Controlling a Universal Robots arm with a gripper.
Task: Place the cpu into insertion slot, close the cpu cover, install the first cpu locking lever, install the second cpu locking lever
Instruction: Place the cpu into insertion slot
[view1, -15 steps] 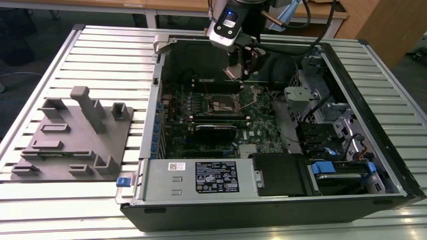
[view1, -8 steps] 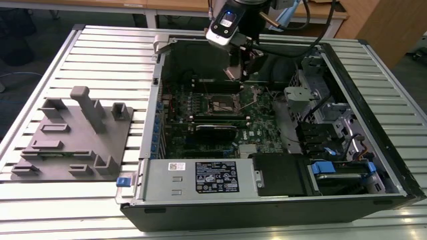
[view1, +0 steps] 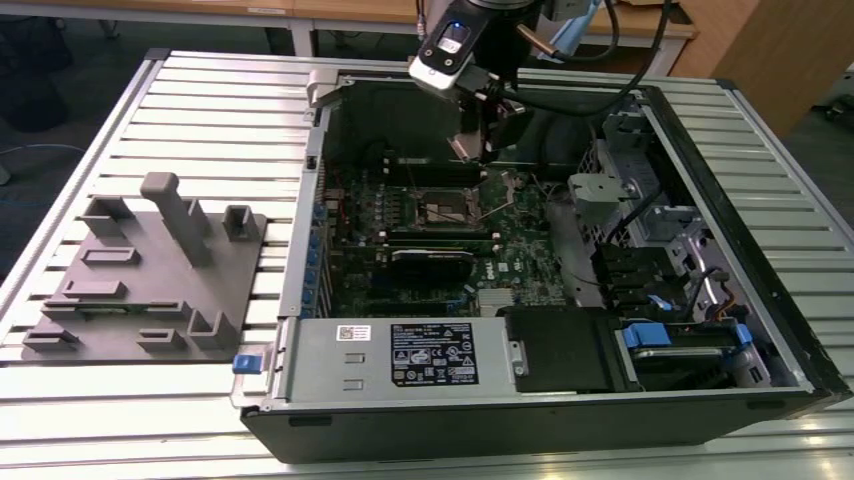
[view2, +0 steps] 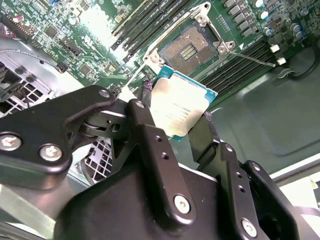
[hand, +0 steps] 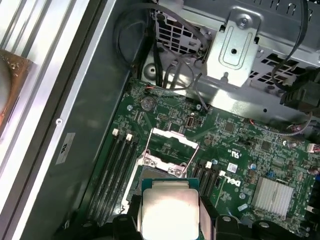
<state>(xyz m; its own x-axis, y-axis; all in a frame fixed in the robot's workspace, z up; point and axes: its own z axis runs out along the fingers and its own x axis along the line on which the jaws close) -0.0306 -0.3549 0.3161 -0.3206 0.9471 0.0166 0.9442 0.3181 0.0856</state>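
One chip is the whole job right now. The cpu (view2: 182, 107) is clenched in my gripper (view2: 176, 111), pinched by two opposite edges with its silver lid toward the second wrist view. It hangs clear above the insertion slot (view2: 190, 50), touching nothing. As far as I can judge it's tilted, and a bit off to one side of the slot rather than dead over it.

The slot itself looks ready. The cpu cover (hand: 175, 137) stands swung up at one edge of the slot, so the recess is open. A thin locking lever (view2: 250, 59) sticks out loose beside the slot. Long memory slots (hand: 117, 165) run along two sides of the slot, and everything sits deep inside the computer case (view1: 467, 435).

My take on doing this bit well:
- Get the chip level with the slot before going down.
- Square its edges to the slot's rim and centre it.
- Come straight down with no sliding, because those contacts look like they'd bend easily.
- Keep my fingers off the raised cover and the lever.

I can't make out the corner marks or notches, so orientation is the thing I'd double-check.
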